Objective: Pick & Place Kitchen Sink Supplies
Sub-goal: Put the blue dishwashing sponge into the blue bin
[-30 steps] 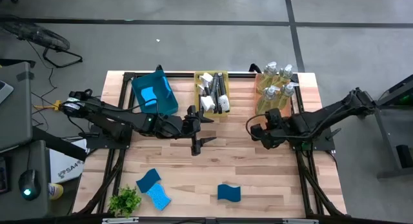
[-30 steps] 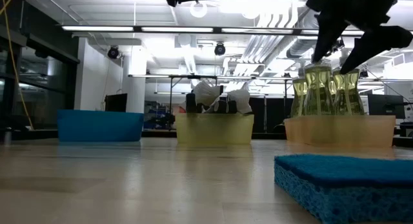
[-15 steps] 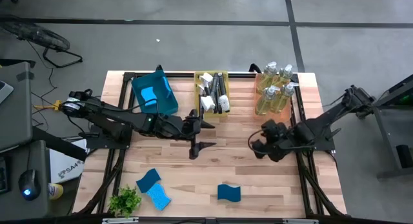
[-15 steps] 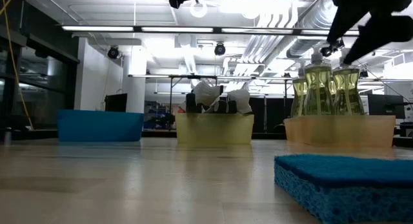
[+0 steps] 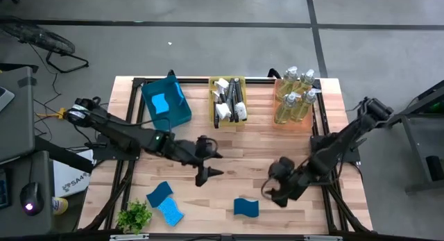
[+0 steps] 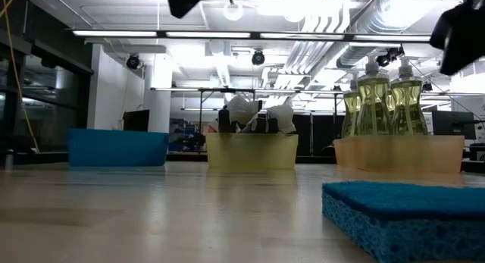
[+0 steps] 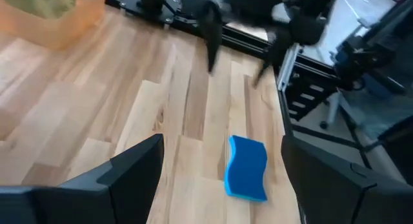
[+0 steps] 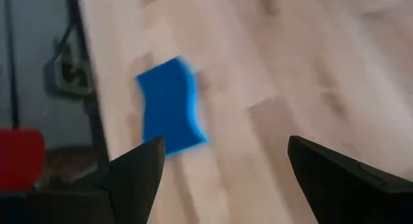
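Three blue sponges lie flat near the table's front: one alone [image 5: 246,207] and two side by side [image 5: 159,194] [image 5: 171,212]. My right gripper [image 5: 270,192] hangs open, tipped down, just right of and above the lone sponge [image 8: 169,108]. My left gripper [image 5: 207,169] is open over the table's middle and looks toward that same sponge [image 7: 246,168]. At the far edge, a blue bin [image 5: 182,110] holds a sponge, a yellow bin [image 5: 212,102] holds brushes, and an orange tray [image 5: 305,123] holds bottles [image 6: 386,104].
A small green plant [image 5: 134,217] stands at the near left corner. The low view has a sponge [image 6: 405,217] close in the foreground. Bare wood lies between the far bins and the sponges. Black frame rails run along both table sides.
My right gripper has swung from beside the orange tray toward the near edge and leftward, sinking toward the lone sponge, tipping downward and rolling. My left gripper has shifted a little toward the near edge and rolled. Both stay open. Nothing on the table has moved.
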{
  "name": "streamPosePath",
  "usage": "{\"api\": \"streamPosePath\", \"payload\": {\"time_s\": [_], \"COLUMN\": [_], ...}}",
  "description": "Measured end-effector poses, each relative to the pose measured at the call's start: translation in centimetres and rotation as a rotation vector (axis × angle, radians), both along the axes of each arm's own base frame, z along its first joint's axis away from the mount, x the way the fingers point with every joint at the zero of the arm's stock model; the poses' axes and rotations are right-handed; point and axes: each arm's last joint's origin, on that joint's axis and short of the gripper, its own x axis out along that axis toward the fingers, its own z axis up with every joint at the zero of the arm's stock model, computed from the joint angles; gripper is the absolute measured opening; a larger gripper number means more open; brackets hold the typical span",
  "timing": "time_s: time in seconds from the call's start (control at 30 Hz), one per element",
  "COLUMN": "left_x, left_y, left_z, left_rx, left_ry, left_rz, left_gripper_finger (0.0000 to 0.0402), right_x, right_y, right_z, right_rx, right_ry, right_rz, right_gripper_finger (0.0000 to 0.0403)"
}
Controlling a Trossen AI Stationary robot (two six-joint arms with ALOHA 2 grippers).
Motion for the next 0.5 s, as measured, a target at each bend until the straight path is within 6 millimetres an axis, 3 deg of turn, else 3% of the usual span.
{"api": "streamPosePath", "payload": {"time_s": [0.2,0.5], "left_x": [-0.6,0.1], "left_y": [-2.0,-4.0], "left_z": [-0.2,-2.6], "left_rx": [-0.008,-0.085], "left_ry": [-0.01,0.057], "left_rz": [0.071,0.127], "left_gripper_finger": [0.0307,0.0307], "right_x": [1.3,3.2], "right_y": [3.0,4.5], "right_z": [-3.2,-6.6], "right_rx": [-0.035,-0.036], "right_ry": [0.008,0.021], "right_rz": [0.168,0.288], "right_gripper_finger": [0.0321,0.032]}}
